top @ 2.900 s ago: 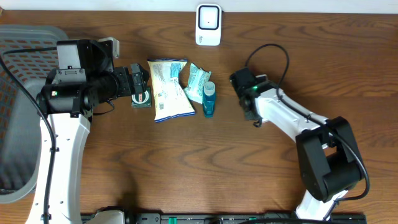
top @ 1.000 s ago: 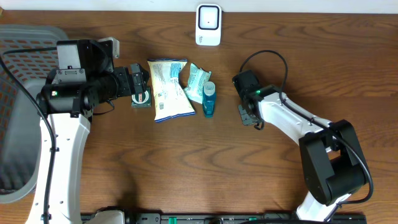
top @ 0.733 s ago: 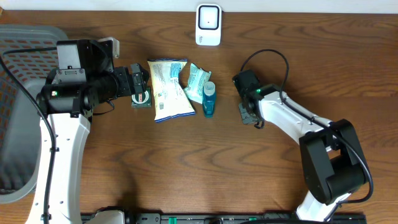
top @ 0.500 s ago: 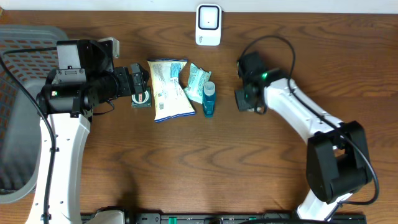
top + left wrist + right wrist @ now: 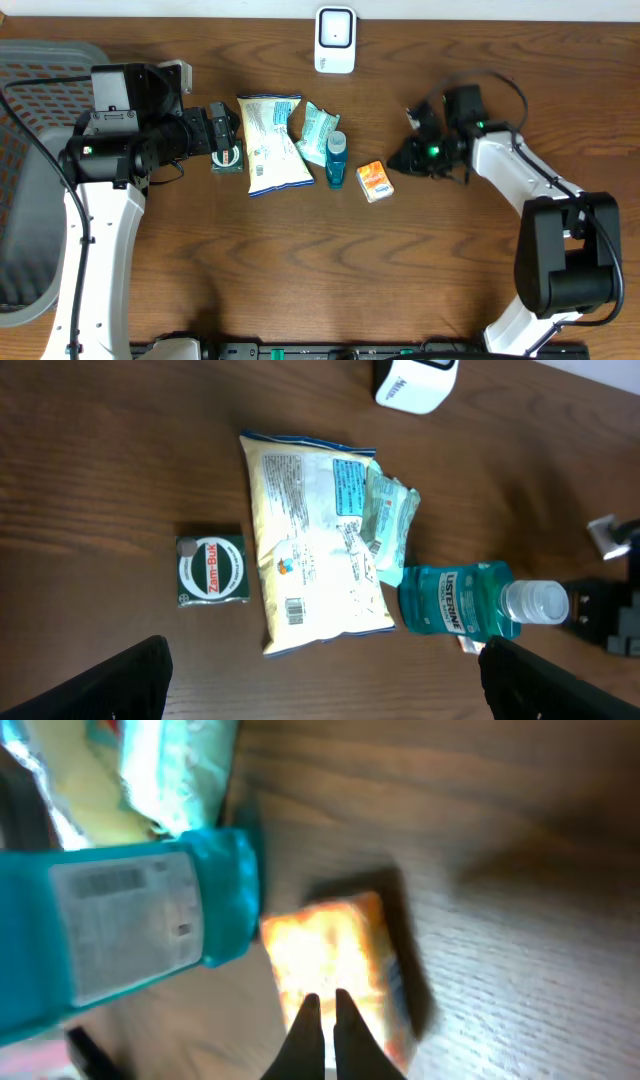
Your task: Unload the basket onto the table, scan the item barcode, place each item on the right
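Note:
A small orange packet (image 5: 375,181) lies on the wooden table just right of a teal mouthwash bottle (image 5: 336,160). My right gripper (image 5: 407,157) is shut and empty, its tips pointing left at the packet. In the right wrist view the closed fingertips (image 5: 323,1010) overlap the blurred orange packet (image 5: 335,955), and the bottle (image 5: 120,925) shows a barcode label. I cannot tell whether they touch. My left gripper (image 5: 330,695) is open wide above the table, with nothing between its fingers (image 5: 130,680). The white scanner (image 5: 335,40) stands at the back.
A pale snack bag (image 5: 310,550) with a barcode, a teal wipes pack (image 5: 390,520) and a green Zam-Buk box (image 5: 210,568) lie in a row beside the bottle (image 5: 465,600). A grey mesh basket (image 5: 30,150) stands at the far left.
My right arm has swung up and to the right, away from the spot beside the bottle, and the orange packet now lies uncovered there. The left arm has not moved.

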### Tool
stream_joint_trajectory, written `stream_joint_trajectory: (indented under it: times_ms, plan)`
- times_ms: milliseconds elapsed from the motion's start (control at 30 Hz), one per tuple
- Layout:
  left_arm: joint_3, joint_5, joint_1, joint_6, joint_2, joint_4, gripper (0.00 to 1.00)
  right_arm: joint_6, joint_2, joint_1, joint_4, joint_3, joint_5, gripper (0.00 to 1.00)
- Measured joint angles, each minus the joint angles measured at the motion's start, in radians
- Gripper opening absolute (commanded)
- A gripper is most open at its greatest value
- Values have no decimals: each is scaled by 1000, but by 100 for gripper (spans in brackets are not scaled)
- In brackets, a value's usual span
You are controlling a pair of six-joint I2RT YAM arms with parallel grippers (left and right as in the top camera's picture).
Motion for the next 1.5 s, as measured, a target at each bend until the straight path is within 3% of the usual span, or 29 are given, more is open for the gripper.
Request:
stream_joint_trajectory:
  times_ms: [133,367,567,767,1033,1300,1500]
  plan:
    - [0,0,0,0,0,0,98,30,0,-42,19,-82,-45,9]
    - [0,0,0,0,0,0,98,32,-9,-34,16,-74,-67,22]
    - [0,0,0,0,0,0,98,20,-125,29,-24,-34,91,28]
    - [0,0,0,0,0,0,98,-78,-246,223,-23,0,352,30]
    - [0,0,0,0,0,0,98,-133,-174,462,-23,-3,721,31]
    - [0,0,0,0,0,0,98,-129,-107,486,1,21,840,30]
    - [0,0,0,0,0,0,98,-127,-98,486,2,31,856,22]
